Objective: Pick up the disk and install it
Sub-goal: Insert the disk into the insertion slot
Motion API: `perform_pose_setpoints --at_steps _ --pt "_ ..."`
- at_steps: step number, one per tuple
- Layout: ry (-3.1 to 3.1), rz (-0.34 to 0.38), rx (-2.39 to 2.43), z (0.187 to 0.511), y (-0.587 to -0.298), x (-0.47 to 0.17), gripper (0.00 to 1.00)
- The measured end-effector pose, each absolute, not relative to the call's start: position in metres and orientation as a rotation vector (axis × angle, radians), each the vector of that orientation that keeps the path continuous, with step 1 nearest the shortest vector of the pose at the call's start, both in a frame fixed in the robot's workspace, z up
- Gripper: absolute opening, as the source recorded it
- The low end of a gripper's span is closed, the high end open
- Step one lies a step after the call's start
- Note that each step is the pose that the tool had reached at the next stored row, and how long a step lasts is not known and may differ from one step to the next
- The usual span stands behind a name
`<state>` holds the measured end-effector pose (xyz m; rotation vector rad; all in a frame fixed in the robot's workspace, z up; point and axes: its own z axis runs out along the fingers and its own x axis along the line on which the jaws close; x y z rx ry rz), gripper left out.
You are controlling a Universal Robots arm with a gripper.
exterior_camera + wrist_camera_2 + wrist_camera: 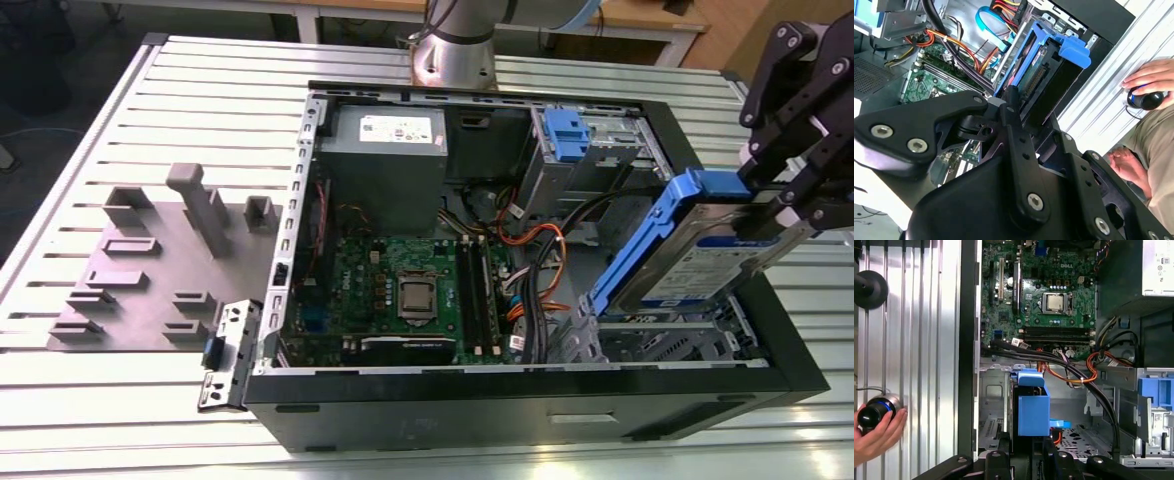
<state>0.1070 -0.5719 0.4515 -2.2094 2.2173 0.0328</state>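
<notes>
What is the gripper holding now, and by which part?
The gripper holds the disk by its raised end; the disk is tilted, with its lower end inside the open computer case.

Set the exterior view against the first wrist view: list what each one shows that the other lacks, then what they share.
Exterior view's own: the grey fixture block on the slatted table at that view's left, the arm's base behind the computer case, and the gripper shut on the tilted disk above the drive bay. First wrist view's own: a hand resting on a black knob with a blue ring. Shared: the motherboard, the orange cables, the disk's blue bracket and the power supply.
</notes>
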Motion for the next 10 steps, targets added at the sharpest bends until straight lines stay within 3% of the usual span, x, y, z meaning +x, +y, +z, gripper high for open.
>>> perform_pose_setpoints --at_steps 10 --pt "2.217 0.033 -2.209 0.4496 -0.5718 0.1071 0.35"
